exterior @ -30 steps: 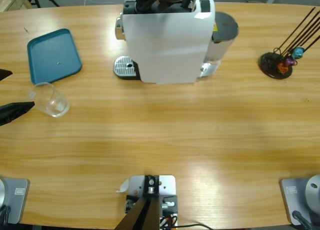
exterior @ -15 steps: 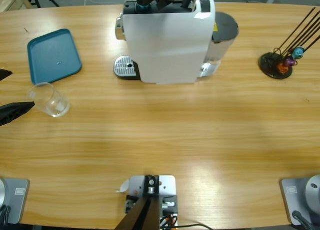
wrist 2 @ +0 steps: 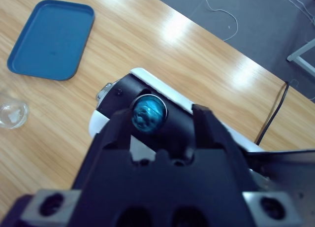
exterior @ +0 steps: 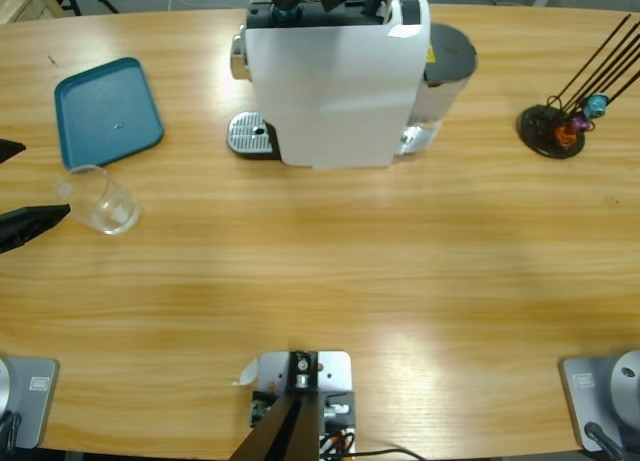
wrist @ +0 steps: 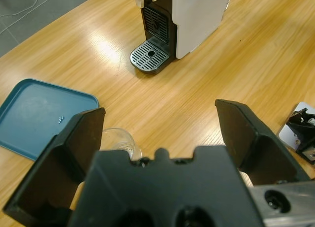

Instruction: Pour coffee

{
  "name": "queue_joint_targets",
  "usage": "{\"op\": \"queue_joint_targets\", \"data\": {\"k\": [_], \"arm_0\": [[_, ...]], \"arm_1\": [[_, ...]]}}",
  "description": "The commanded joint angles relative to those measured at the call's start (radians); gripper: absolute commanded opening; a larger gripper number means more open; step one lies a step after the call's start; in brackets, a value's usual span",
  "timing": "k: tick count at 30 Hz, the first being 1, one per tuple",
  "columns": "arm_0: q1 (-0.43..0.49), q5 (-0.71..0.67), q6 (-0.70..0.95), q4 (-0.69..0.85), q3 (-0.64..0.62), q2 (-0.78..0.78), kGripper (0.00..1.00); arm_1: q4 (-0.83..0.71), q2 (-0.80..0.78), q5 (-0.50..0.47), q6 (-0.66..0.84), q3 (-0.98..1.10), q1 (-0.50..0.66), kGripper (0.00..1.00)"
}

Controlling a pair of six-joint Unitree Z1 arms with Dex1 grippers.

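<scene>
At the far left my left end effector [exterior: 20, 186] waits with jaws spread wide beside the empty glass [exterior: 100, 199], ready, I judge, to carry it to the drip grate [exterior: 250, 136]; the teal tray [exterior: 105, 111] lies just behind the glass on the counter [exterior: 330, 271]; further right my right end effector [wrist 2: 162, 113] sits over the top of the coffee machine [exterior: 340, 76], jaws parted around a teal capsule [wrist 2: 148, 111] in its slot, whether gripping I cannot tell; no coffee is visible yet; the capsule rack [exterior: 560, 126] stands far right.
</scene>
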Motion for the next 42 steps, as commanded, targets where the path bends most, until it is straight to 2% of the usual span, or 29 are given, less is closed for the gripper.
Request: {"op": "queue_joint_targets", "data": {"k": [1,7,8,10,12,15,16,21,23,27,30,31,32,36,37,39,40,42], "arm_0": [[0.003,0.007,-0.009,-0.020,0.042,0.004,0.968],[0.003,0.005,-0.009,-0.023,0.044,0.003,0.968],[0.004,0.005,-0.009,-0.023,0.045,0.003,0.968],[0.003,0.005,-0.009,-0.023,0.045,0.004,0.968],[0.003,0.005,-0.009,-0.023,0.045,0.004,0.968],[0.003,0.005,-0.009,-0.023,0.045,0.006,0.968],[0.004,0.005,-0.009,-0.023,0.045,0.006,0.968],[0.003,0.005,-0.009,-0.023,0.045,0.006,0.968],[0.003,0.005,-0.009,-0.023,0.045,0.007,0.968],[0.004,0.005,-0.009,-0.023,0.045,0.006,0.968],[0.003,0.005,-0.009,-0.023,0.046,0.006,0.968],[0.003,0.005,-0.009,-0.023,0.046,0.006,0.968],[0.003,0.005,-0.009,-0.023,0.047,0.006,0.968],[0.003,0.005,-0.009,-0.023,0.047,0.004,0.968],[0.004,0.005,-0.009,-0.023,0.047,0.004,0.968],[0.003,0.005,-0.009,-0.023,0.047,0.003,0.968],[0.003,0.005,-0.009,-0.023,0.048,0.003,0.968],[0.003,0.004,-0.009,-0.023,0.048,0.001,0.968]], "arm_1": [[0.009,0.030,0.002,0.019,0.021,0.010,0.993],[0.018,0.030,0.016,0.020,0.028,0.016,0.973],[0.020,0.033,0.026,0.020,0.027,0.017,0.930],[0.032,0.039,0.044,0.019,0.023,0.017,0.779],[0.039,0.044,0.057,0.011,0.026,0.017,0.593],[0.040,0.045,0.070,0.002,0.032,0.017,0.366],[0.040,0.046,0.070,0.002,0.032,0.017,0.338],[0.032,0.058,0.077,0.002,0.026,0.017,0.333],[0.025,0.060,0.074,0.002,0.020,0.017,0.147],[0.023,0.071,0.073,0.006,0.002,0.017,0.148],[0.019,0.074,0.068,0.022,0.001,0.017,0.185],[0.018,0.076,0.071,0.027,0.000,0.017,0.360],[0.018,0.078,0.073,0.032,0.000,0.017,0.478],[0.018,0.082,0.074,0.034,0.000,0.017,0.477],[0.018,0.084,0.076,0.035,0.000,0.017,0.444],[0.018,0.083,0.080,0.035,0.000,0.017,0.052],[0.015,0.082,0.081,0.035,0.000,0.017,0.016],[0.012,0.080,0.080,0.034,0.000,0.017,0.016]]}}
